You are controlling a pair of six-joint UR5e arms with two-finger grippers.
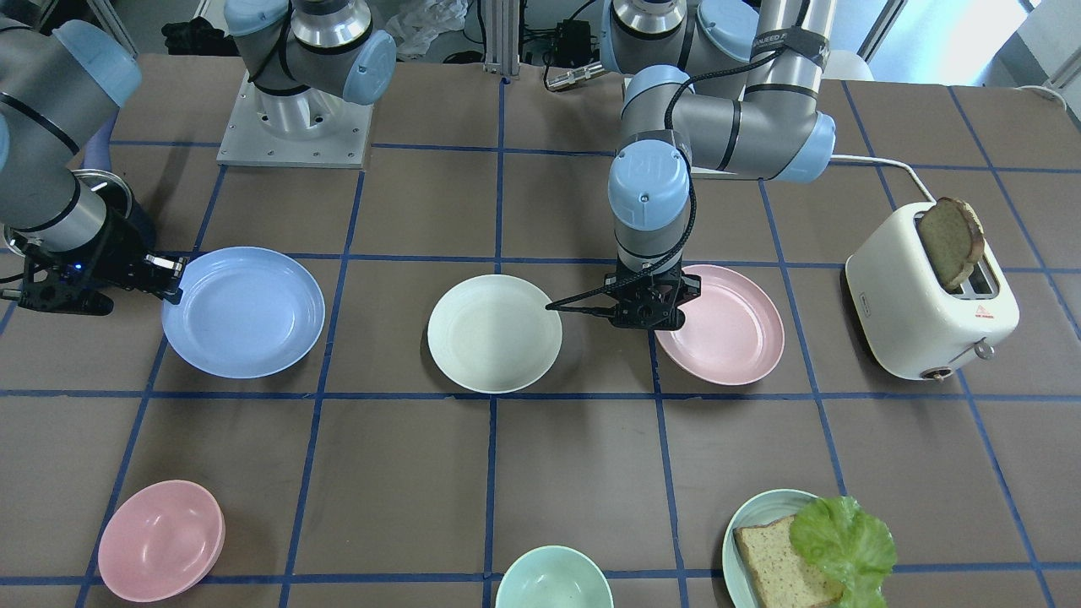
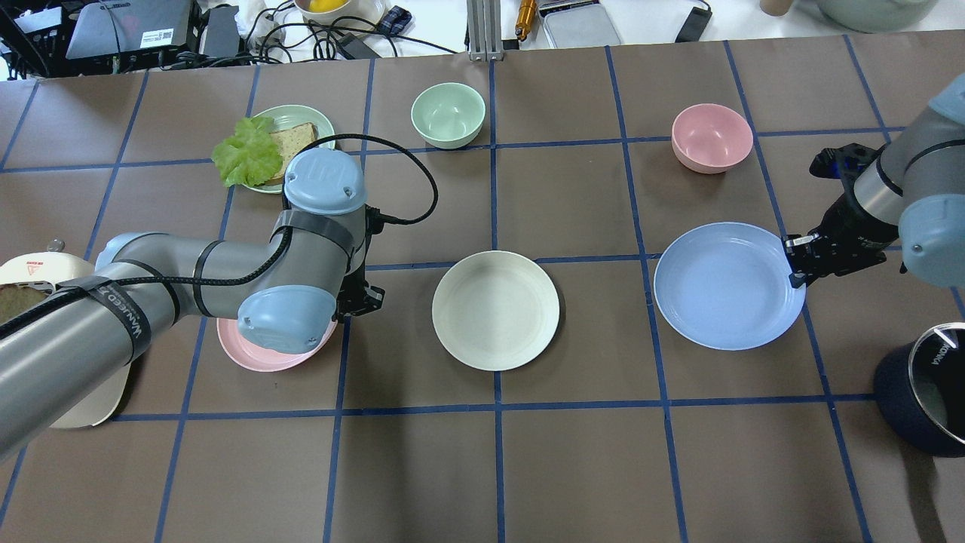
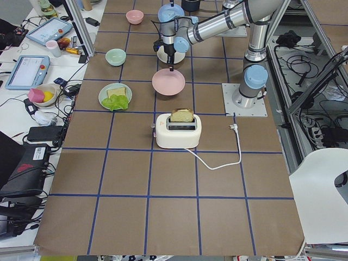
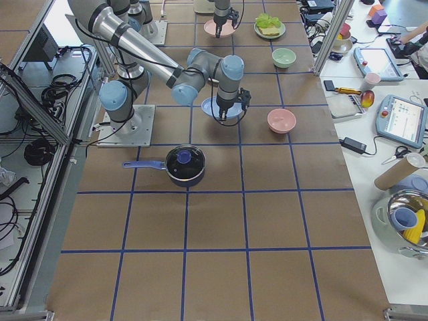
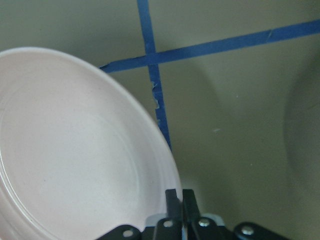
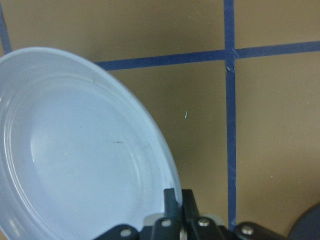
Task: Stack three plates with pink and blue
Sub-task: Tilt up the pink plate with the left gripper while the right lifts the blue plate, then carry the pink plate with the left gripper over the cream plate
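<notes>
Three plates are in a row across the table. The cream-white plate (image 1: pixel 494 332) is in the middle with no gripper on it. My left gripper (image 1: pixel 654 317) is shut on the rim of the dusty pink plate (image 1: pixel 730 325), on the side that faces the cream plate. The left wrist view shows its fingertips (image 5: pixel 173 200) pinched on that rim (image 5: pixel 75 150). My right gripper (image 1: pixel 169 283) is shut on the outer rim of the light blue plate (image 1: pixel 243 311), as the right wrist view shows (image 6: pixel 75 150). Both held plates are off the table.
A white toaster (image 1: pixel 929 304) with a slice of bread stands beyond the pink plate. A pale teal plate with bread and lettuce (image 1: pixel 764 523), a mint bowl (image 1: pixel 553 578) and a pink bowl (image 1: pixel 160 540) line the operators' edge. A dark blue saucepan (image 2: pixel 927 392) stands by my right arm.
</notes>
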